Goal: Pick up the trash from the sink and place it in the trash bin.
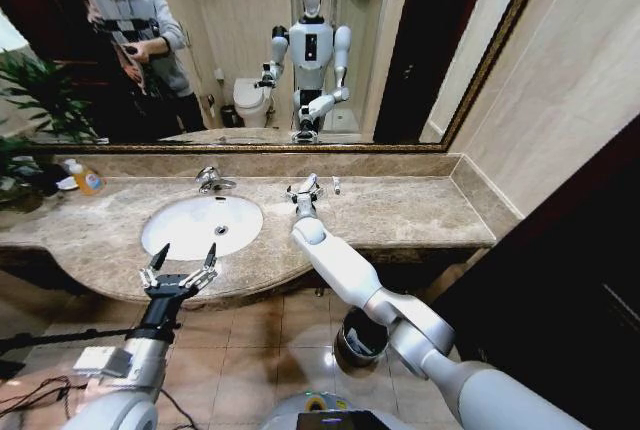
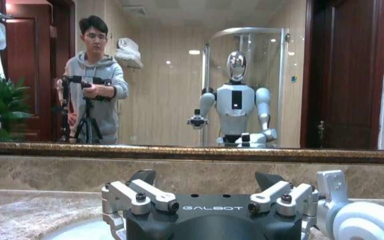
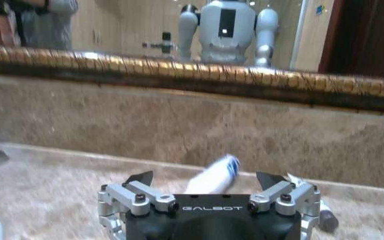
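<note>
— Right tool [image 1: 305,190] reaches over the bench [image 1: 420,212], beside the sink [image 1: 203,225] on the tap's [image 1: 212,180] far side, jaws apart around a white tube [image 3: 213,176] lying there.
— And the left tool [image 1: 181,268]?
— Jaws apart too, holding nothing, at the sink's front rim.
— Bin [image 1: 360,340]?
— On the floor below the bench, right of the sink.
— Other trash?
— A small white stick [image 1: 336,185] lies just past the right tool.
</note>
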Tool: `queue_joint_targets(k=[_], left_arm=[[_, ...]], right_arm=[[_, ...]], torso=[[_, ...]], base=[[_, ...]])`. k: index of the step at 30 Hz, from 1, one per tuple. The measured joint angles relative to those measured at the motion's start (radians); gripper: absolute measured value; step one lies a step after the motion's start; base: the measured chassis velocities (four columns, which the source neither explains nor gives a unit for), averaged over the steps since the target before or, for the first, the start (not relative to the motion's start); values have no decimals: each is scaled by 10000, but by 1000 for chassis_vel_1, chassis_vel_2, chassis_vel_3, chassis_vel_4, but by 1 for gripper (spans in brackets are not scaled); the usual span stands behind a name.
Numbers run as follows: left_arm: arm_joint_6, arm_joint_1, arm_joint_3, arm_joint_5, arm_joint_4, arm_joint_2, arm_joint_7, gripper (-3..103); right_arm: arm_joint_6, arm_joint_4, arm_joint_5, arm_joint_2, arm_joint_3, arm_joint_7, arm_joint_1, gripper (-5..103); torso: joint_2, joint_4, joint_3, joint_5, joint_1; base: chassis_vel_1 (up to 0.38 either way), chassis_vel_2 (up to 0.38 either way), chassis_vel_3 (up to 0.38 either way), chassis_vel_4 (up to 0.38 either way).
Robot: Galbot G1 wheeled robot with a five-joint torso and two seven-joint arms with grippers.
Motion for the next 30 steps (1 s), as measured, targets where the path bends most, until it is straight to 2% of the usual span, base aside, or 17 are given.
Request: queue_joint_targets(k=[7,19,30], left_arm=[[0,0,0,0,0,0,0,100],[-1,0,0,0,0,0,0,100],[0,0,0,0,0,0,0,100]], right_arm=[[133,-825,-154,-1,144,-222,140,100],[81,-271,96,0,-311,-365,102,100],[135,-556,79,0,-340,-630,85,100]], torso=[[0,-1,0,1,0],[0,1,0,1,0],[0,-1,0,0,1]], base=[[0,0,0,0],[0,0,0,0],[0,0,0,0]])
